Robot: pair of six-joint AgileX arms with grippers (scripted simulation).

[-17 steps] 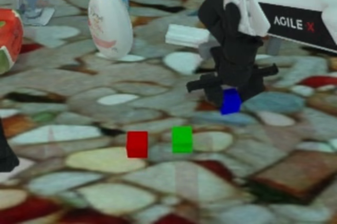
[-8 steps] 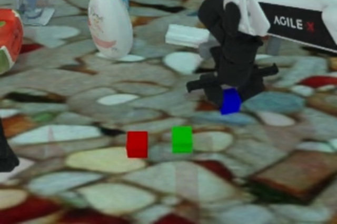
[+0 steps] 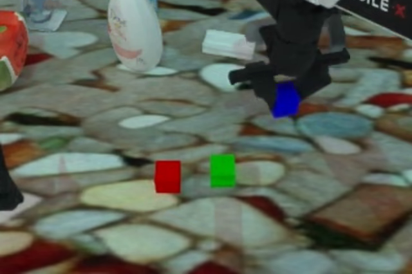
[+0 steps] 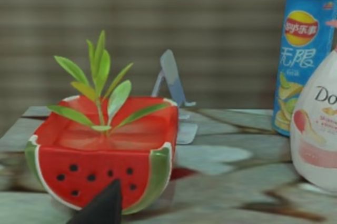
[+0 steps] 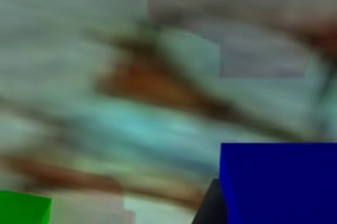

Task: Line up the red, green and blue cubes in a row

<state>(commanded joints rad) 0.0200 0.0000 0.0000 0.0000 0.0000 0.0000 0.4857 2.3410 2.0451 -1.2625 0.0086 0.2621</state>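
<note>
My left arm [image 3: 8, 187] sits parked at the table's left edge, well left of the red cube [image 3: 167, 176]; whether its fingers are spread or pressed together cannot be told. The green cube [image 3: 223, 170] stands just right of the red cube, apart from it, both on the table [image 3: 129, 235]. Up and to the right of the green cube (clear of the surface), the right gripper [image 3: 283, 94] pinches the blue cube [image 3: 285, 100].

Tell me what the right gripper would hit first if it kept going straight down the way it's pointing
Probably only bare table. The right gripper points downward holding the blue cube; the green cube and red cube sit off to the left, though depth is uncertain.
</note>
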